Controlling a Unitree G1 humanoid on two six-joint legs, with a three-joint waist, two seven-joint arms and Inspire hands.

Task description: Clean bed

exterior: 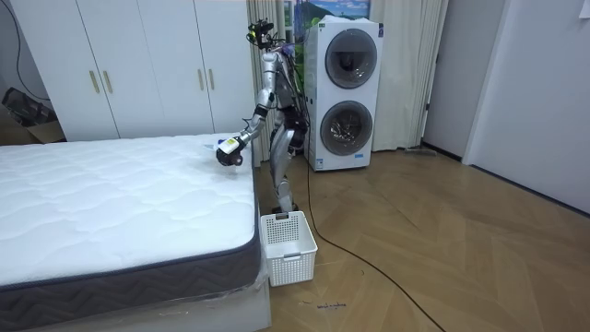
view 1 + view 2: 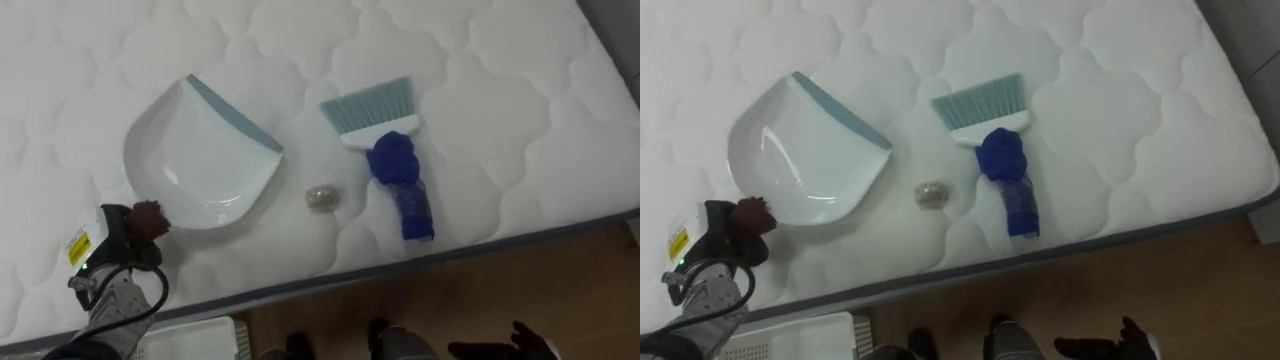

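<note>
- Left hand (image 2: 120,240), at the lower left over the bed's near edge, is curled round the dark red handle of the dustpan (image 2: 195,150).
- Dustpan: white, with a grey-blue lip. It lies flat on the mattress (image 2: 500,120), its mouth facing away from the robot.
- Debris (image 2: 322,197): one small, greyish crumpled lump on the mattress, between the dustpan and the brush and touching neither.
- Brush (image 2: 385,135): pale blue bristles, a white head and a blue wrapped handle. It lies free to the right of the debris, bristles pointing away.
- Right hand (image 2: 500,345) hangs low over the wooden floor, fingers loosely spread and holding nothing.
- Surroundings: the robot stands at the bed's side with a white basket (image 1: 288,247) on the floor by its feet. Stacked washing machines (image 1: 343,97) and white wardrobes (image 1: 138,65) stand behind.
- Obstruction: nothing lies between the dustpan's lip and the debris.
</note>
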